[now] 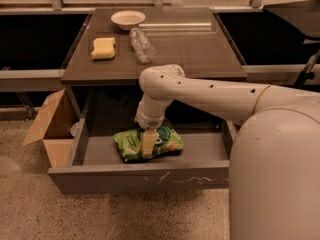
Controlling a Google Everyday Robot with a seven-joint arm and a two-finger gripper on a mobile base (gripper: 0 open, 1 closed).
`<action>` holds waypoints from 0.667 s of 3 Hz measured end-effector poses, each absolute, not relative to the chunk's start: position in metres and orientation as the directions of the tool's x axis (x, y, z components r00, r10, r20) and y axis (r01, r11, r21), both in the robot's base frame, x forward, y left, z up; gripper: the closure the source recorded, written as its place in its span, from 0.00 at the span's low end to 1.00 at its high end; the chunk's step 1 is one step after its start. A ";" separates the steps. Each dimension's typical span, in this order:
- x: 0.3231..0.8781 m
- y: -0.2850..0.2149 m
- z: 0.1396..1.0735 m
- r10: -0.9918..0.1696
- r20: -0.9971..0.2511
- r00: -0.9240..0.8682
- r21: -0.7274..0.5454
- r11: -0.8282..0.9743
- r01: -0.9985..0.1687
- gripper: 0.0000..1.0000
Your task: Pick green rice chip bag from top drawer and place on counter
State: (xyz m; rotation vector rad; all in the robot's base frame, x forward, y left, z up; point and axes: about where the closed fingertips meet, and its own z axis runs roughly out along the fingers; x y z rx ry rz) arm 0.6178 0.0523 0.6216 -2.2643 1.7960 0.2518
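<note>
Camera view, one entry, listed from the pincer outward.

1. Pincer (148, 144): points straight down inside the top drawer (140, 178), its pale tip over the middle of the green rice chip bag (170, 141). Whether it is spread or pressed together cannot be told, but it is not yet pinching the bag.
2. Green rice chip bag: lies flat on the drawer floor, near the front panel and a little left of centre, its long side roughly along that panel.
3. Arm (210, 91): white, reaches in from the right, with its elbow just in front of the front edge of the surface (200, 49).
4. Top drawer: pulled out, front panel scratched.
5. Surface: above and behind the drawer. It carries a yellow sponge (103, 48) at left, a clear bottle (141, 45) on its side just beside the sponge, and a white bowl (128, 19) at the back.
6. Cardboard box (47, 124): on the floor, left of the drawer, flap open.

Handling note (judgement): the step in hand is the grasp.
- The glossy pouch likely slips and crumples, so pinch a raised fold near its middle, firmly but without crushing.
- Lift straight up until the bag clears the drawer walls.
- Draw outward before rising, since the surface edge is close behind the wrist.
- Set down right of the bottle.
</note>
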 end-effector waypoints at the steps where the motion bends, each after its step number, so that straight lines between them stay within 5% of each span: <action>1: 0.615 0.053 0.609 -0.935 -0.279 0.220 -0.062 -0.212 -0.975 0.43; 2: 0.610 0.049 0.618 -0.934 -0.280 0.220 -0.084 -0.205 -0.975 0.64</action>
